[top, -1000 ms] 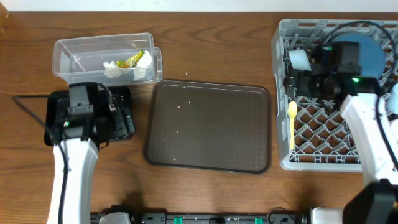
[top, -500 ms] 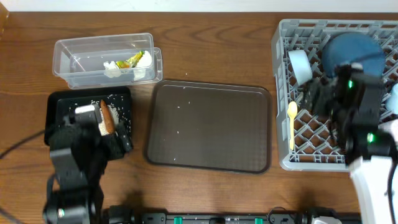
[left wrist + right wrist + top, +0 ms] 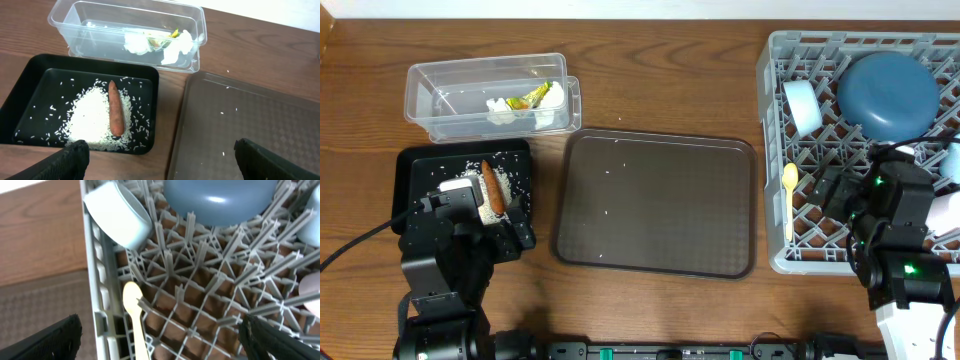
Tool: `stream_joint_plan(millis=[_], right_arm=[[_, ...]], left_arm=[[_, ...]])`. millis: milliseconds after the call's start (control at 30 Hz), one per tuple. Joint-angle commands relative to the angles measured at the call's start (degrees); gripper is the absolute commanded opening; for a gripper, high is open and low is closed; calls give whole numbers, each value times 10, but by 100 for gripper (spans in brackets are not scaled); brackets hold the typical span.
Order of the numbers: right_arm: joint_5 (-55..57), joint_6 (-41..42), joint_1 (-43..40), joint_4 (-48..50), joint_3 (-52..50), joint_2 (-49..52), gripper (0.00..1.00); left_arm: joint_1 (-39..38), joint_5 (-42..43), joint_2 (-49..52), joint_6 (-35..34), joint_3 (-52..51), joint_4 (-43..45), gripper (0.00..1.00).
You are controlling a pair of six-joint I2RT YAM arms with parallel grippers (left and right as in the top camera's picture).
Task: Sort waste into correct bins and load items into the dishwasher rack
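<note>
The clear tub [image 3: 490, 95] holds crumpled tissue [image 3: 500, 108] and the yellow-green wrapper [image 3: 532, 98]; both show in the left wrist view [image 3: 135, 42], [image 3: 172, 34]. The black tray [image 3: 415, 170] holds the carrot [image 3: 116, 107] on a heap of rice [image 3: 90, 120]. The grey rack [image 3: 775, 150] holds the dark-blue plate [image 3: 888, 95], a light-blue bowl [image 3: 802, 105] and the cream spoon [image 3: 789, 200]. My left gripper [image 3: 160, 167] is open and empty above the black tray's near edge. My right gripper [image 3: 160, 347] is open and empty above the rack's front left, near the spoon [image 3: 134, 315].
The dark brown serving tray [image 3: 655, 205] lies between the black tray and the rack, with a few rice grains on it. A second light-blue bowl [image 3: 952, 160] sits at the rack's right edge. Bare wood lies behind the serving tray.
The left arm has risen, and the right arm has drawn back toward the table's front edge. The left arm has uncovered the black tray with rice and carrot. The right arm has uncovered the plate in the rack.
</note>
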Motion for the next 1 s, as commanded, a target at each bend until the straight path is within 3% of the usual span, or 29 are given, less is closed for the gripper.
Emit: stream_joint_plan(millis=[0,700,967], right_arm=[[8,9,0,-8,-4,5,99],[8,9,1,-19,-10,-5,99],[10,8,30,10,-97,-144,99]], left_arm=[[1,5,0,5,-2,2,95],[1,6,0,6,-2,2,95],[1,5,0,6,-2,2,96]])
